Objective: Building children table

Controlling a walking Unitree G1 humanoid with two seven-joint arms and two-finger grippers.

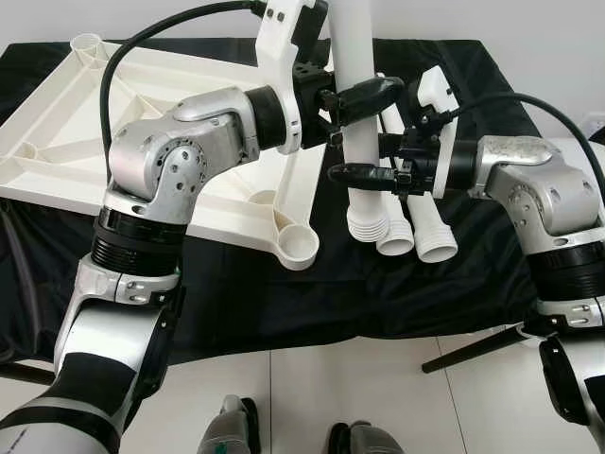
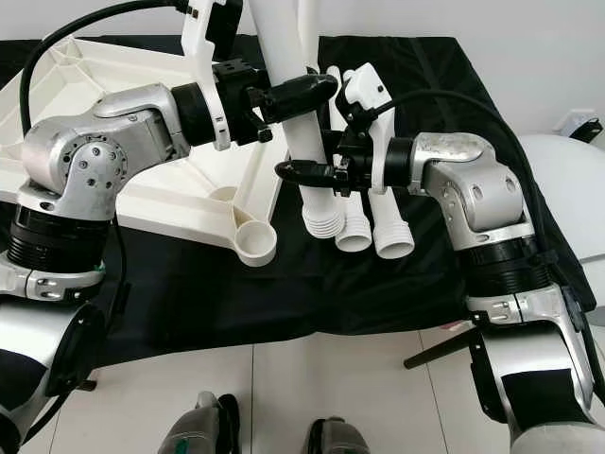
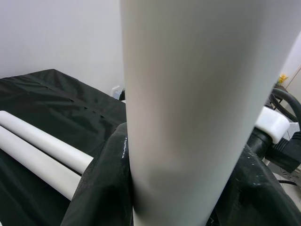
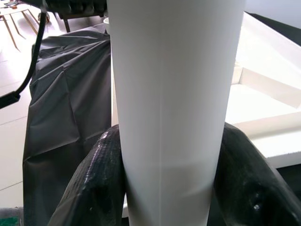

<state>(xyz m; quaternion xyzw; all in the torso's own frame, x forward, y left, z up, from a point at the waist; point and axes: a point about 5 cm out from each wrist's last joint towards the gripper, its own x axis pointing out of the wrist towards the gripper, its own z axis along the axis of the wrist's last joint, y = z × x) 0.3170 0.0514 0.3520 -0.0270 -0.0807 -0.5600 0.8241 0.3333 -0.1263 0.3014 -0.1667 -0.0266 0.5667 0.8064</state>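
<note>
While upright, leg (image 1: 357, 113) sits between both hands.

- a table draped in black cloth (image 1: 284, 293) stands on a pale tiled floor (image 1: 359, 378)
- white tabletop (image 1: 113, 132), upside down, lies at 10 o'clock
- two white legs (image 1: 425, 227) lie at 2 o'clock
</note>
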